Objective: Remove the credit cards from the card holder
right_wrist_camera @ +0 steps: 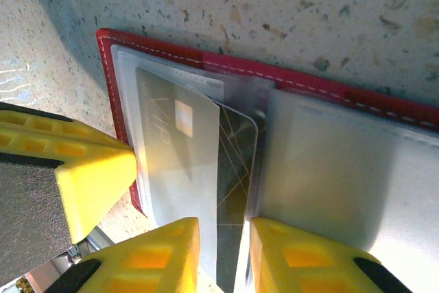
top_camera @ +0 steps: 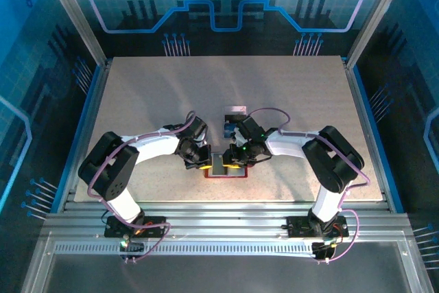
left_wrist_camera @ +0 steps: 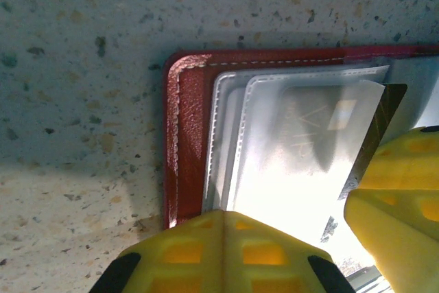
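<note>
I've got the red card holder (top_camera: 226,176) lying open and flat on the tabletop (top_camera: 137,101), near the middle. A dark card (right_wrist_camera: 236,162) with gold lines sticks partway out of its clear pocket (right_wrist_camera: 171,169). Just beyond the holder, a blue card (top_camera: 227,128) and a pale card (top_camera: 234,110) lie loose.

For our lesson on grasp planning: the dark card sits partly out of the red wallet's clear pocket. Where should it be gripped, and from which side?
Grip the dark card by its bare strip beside the clear pocket, probably pinching its flat faces. Come from the middle of the card holder, where the pocket opens and the card sticks out; the rest lies under plastic.
</note>
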### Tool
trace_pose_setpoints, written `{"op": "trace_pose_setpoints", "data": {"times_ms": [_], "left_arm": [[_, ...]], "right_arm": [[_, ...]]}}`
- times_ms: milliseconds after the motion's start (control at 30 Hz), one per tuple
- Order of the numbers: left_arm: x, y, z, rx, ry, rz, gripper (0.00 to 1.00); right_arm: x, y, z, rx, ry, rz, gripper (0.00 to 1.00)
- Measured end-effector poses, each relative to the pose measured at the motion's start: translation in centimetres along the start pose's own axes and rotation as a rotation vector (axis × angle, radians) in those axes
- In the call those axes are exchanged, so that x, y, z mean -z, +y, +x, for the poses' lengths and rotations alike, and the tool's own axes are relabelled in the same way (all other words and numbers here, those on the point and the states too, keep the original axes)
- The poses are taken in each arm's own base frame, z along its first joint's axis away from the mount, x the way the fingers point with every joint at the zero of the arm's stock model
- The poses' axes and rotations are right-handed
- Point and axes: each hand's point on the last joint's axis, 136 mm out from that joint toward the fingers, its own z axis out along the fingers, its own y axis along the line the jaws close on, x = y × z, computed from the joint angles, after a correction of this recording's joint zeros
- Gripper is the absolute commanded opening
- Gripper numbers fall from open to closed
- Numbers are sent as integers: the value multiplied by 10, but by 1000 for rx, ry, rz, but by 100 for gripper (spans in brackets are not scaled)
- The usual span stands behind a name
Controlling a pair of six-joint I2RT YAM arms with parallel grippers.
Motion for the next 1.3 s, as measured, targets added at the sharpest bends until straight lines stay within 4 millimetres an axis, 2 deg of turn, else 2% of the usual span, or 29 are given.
{"op": "trace_pose_setpoints", "data": {"times_ms": [467,933,1300], "left_arm": [[0,0,0,0,1,-1,0],[-1,0,0,0,2,-2,0],[-1,0,0,-1,5,-4,0]], "right_arm": [[-2,3,-1,-11,-2,-34,26],[-4,2,0,-44,-1,-100,19],[-2,0,1,-56,-4,-111,17]]}}
